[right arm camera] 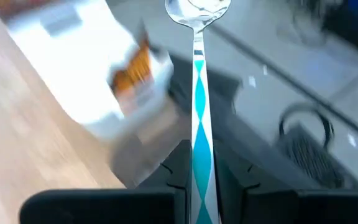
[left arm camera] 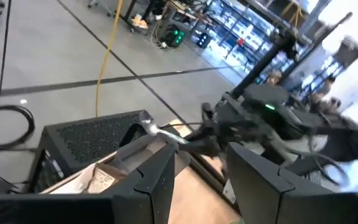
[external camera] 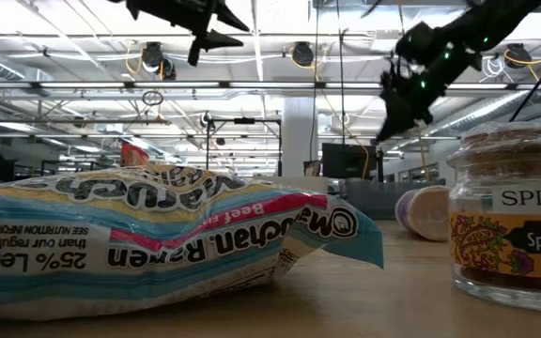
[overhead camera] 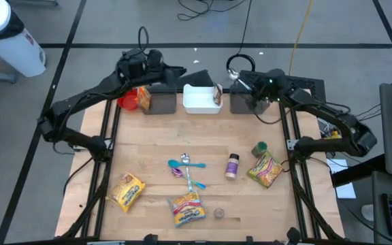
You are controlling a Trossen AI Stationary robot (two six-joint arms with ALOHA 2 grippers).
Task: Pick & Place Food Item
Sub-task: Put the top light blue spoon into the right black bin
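Scene holdings at this moment. Table (overhead camera: 155, 146): pale wood. Far edge: white bin (overhead camera: 200, 99) between two dark boxes (overhead camera: 158, 101), already holding one orange-printed packet (overhead camera: 217, 94) upright against its wall. Right gripper (overhead camera: 240, 79): raised over the far edge just beside the bin, jaws nearly shut on a spoon (right arm camera: 197, 93), teal diamond handle clamped between the fingers, steel bowl pointing forward; the high view shows the bowl glinting near the bin's corner, not yet over its middle. Left gripper (overhead camera: 175, 71): raised at the far edge near the other dark box, jaws about half apart with nothing visible between them, judged to be moving in to take the spoon. A red bowl and an orange packet are by that box, beneath the left arm. Still on the table: three yellow ramen packs, one near the left rail (overhead camera: 127, 190), one at front centre (overhead camera: 186, 207), one at the right (overhead camera: 266, 168); a spice jar (overhead camera: 232, 165) lying in the middle; a green tin (overhead camera: 259, 148) by the right pack; a small glass spice jar standing at the front; a blue spoon (overhead camera: 178, 164), a steel spoon (overhead camera: 190, 162) and a purple item (overhead camera: 178, 173) clustered at centre. Progress, as a judgement: early to middling; one packet binned, a spoon, not food, in hand near the bin, release not yet done, and most food items remain to be picked.
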